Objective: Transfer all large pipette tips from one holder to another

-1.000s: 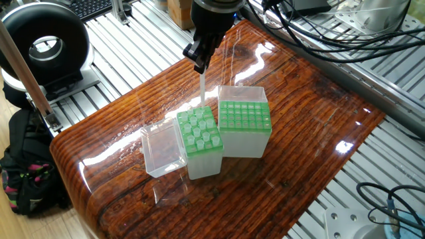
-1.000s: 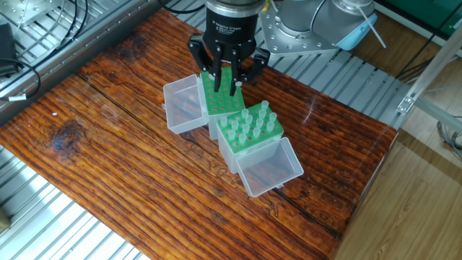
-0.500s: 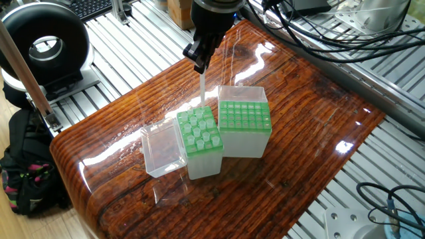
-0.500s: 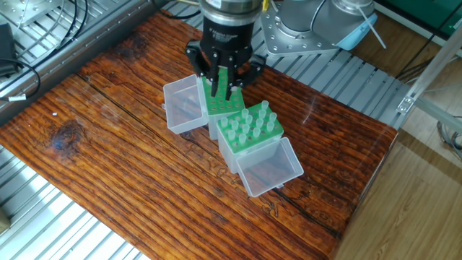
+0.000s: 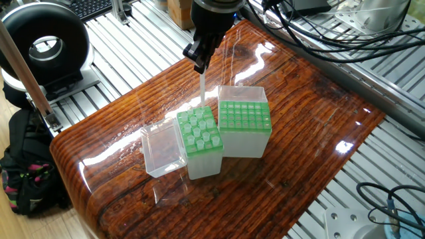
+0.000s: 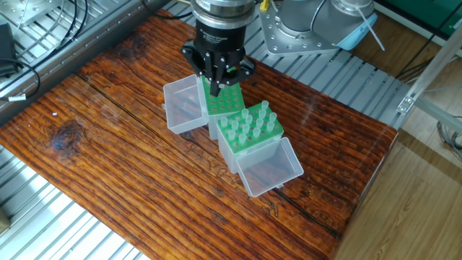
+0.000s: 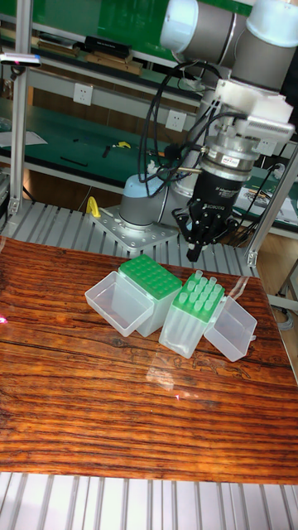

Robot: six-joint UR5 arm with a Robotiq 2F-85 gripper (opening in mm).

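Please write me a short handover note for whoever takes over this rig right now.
Gripper: shut and empty, held above the two racks.
Source rack: still carries many tips.
Other rack: its holes look empty in all views.
Clear lids hang open beside both racks.
Done: apparently no tip placed yet. Left: move the tips to the empty rack.
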